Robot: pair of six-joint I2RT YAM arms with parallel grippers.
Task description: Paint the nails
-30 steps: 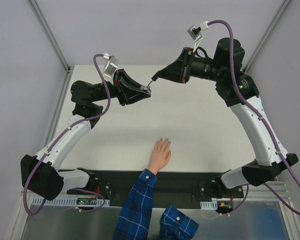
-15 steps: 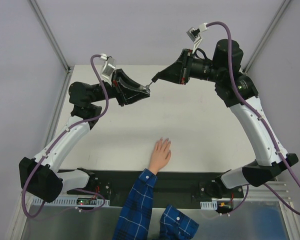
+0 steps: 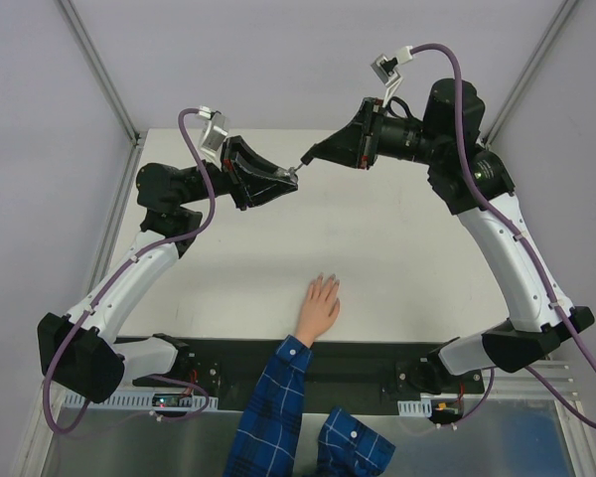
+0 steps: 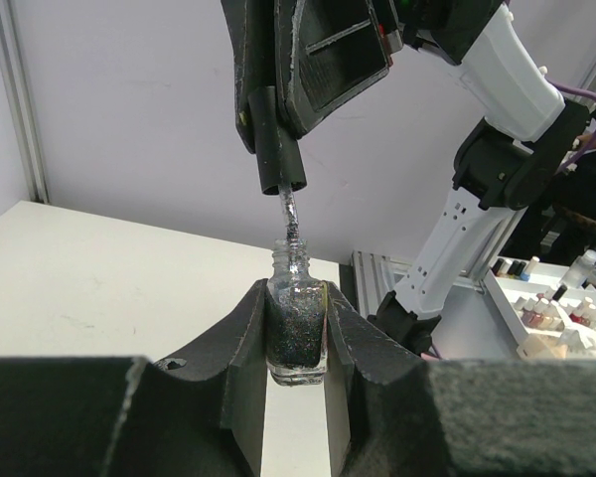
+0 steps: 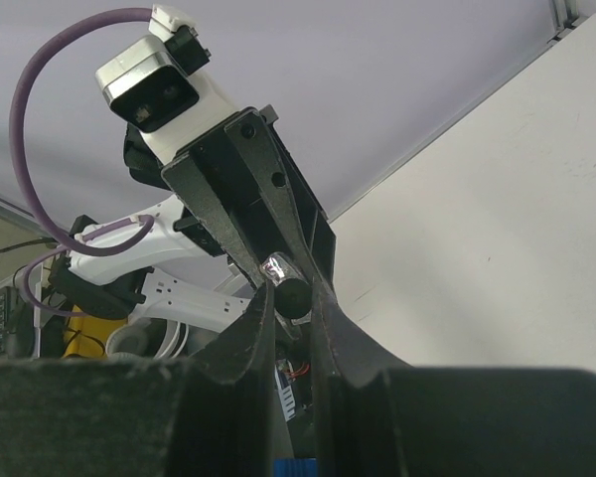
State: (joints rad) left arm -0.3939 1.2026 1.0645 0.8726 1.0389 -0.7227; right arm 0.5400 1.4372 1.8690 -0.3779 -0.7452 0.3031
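Observation:
A light-skinned hand (image 3: pixel 320 303) with a blue plaid sleeve lies flat near the table's front edge, fingers pointing toward the back. Its nails (image 3: pixel 325 279) are too small to make out. High over the back of the table, my left gripper (image 3: pixel 289 180) (image 4: pixel 296 294) is shut on a small glass bottle of dark glitter polish (image 4: pixel 296 333), held tilted. My right gripper (image 3: pixel 310 154) (image 5: pixel 290 288) is shut on the black brush cap (image 4: pixel 277 149) (image 5: pixel 296 295). The wet brush (image 4: pixel 289 214) slants down into the bottle's open neck (image 4: pixel 290 256).
The white table (image 3: pixel 397 258) lies between the hand and the grippers. A rack of other small bottles (image 4: pixel 551 308) stands off the table's right side. Purple cables loop over both wrists. A black rail (image 3: pixel 377 358) runs along the front edge.
The left wrist has shifted slightly; the brush stays at the bottle's mouth. The hand has not moved.

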